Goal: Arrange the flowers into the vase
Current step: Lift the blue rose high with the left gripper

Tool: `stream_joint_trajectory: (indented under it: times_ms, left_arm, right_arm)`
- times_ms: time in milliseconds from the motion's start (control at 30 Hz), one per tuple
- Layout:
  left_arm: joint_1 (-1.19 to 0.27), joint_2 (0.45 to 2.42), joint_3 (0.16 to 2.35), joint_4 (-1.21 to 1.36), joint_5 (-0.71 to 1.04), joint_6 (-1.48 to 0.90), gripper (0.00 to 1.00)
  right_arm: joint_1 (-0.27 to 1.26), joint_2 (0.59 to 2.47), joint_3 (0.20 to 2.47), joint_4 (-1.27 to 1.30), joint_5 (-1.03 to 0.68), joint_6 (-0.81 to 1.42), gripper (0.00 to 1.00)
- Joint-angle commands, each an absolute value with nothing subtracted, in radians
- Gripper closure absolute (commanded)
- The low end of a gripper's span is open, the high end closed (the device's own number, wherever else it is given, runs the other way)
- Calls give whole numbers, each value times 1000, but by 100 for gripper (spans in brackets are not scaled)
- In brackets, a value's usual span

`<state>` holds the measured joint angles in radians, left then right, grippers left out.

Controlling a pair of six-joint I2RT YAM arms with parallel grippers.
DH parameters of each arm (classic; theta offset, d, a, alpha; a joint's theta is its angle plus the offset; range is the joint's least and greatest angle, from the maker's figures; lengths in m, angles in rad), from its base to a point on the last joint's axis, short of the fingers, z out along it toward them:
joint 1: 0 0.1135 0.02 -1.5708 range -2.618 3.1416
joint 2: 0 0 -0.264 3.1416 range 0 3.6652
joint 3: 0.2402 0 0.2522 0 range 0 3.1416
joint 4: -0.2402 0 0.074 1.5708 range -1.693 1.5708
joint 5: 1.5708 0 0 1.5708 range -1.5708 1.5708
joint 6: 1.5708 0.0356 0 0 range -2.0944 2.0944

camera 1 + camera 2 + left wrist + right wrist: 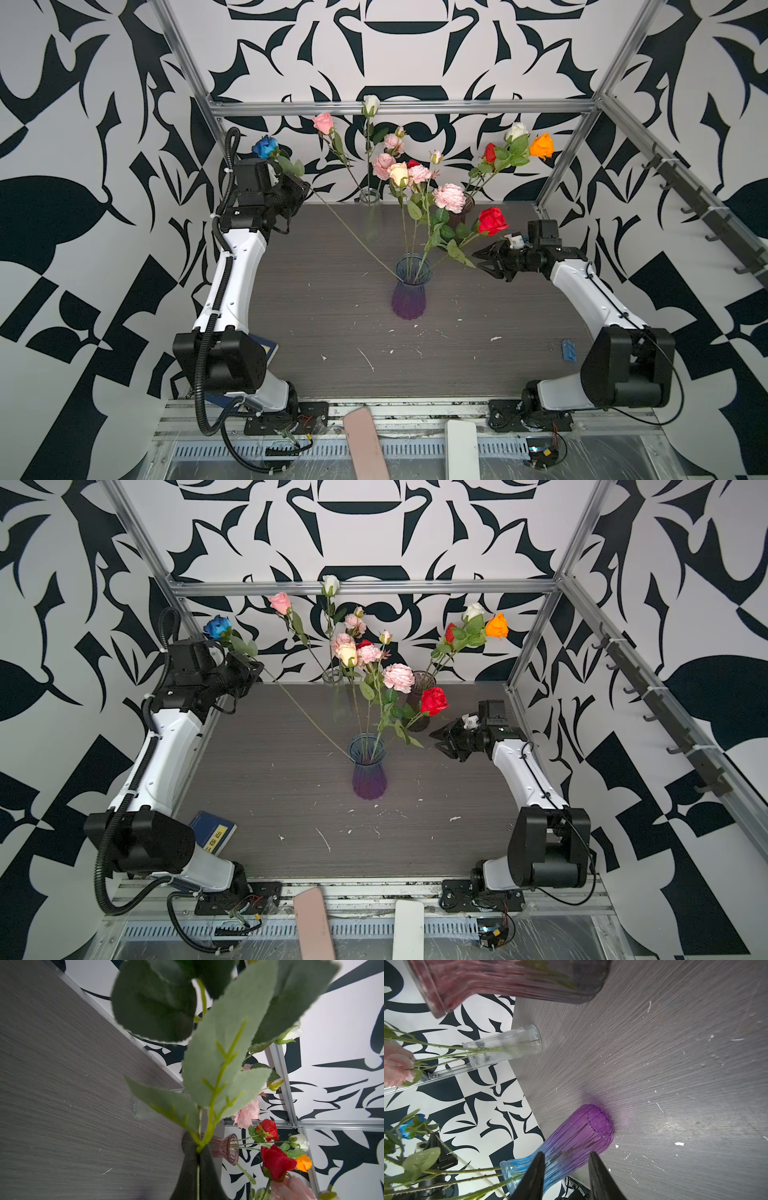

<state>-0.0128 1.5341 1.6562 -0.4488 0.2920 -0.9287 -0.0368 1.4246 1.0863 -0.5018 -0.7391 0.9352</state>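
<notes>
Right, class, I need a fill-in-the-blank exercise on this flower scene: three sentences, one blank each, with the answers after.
1. The rose whose stem the left gripper is shut on is ____ in colour.
2. The right gripper is open and holds ____.
3. The blue-and-purple vase is one of ____ standing on the table.
Missing words: blue; nothing; three.

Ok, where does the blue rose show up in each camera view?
Both top views: the blue rose is at the upper left, beside the back-left frame post.
Left wrist: the bloom is not in it; only its leaves fill the middle.
Right wrist: lower left, partly behind foliage.
Shared landmark: the clear glass vase.
</notes>
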Motion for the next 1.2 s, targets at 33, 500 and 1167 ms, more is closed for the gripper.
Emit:
stream_joint_trajectory:
  times_ms: [33, 500, 1167]
  left_arm:
    - [-71, 1505, 1729, -501, 240, -813, 100]
    - [-250, 1546, 1872, -565, 52, -566, 100]
    - [-258, 1560, 1991, -553, 77, -600, 100]
  right_arm:
    - [-32, 1390, 1071, -480, -742, 940, 61]
    - [-32, 1356, 1050, -486, -742, 942, 61]
    - [-32, 1368, 1063, -481, -736, 948, 61]
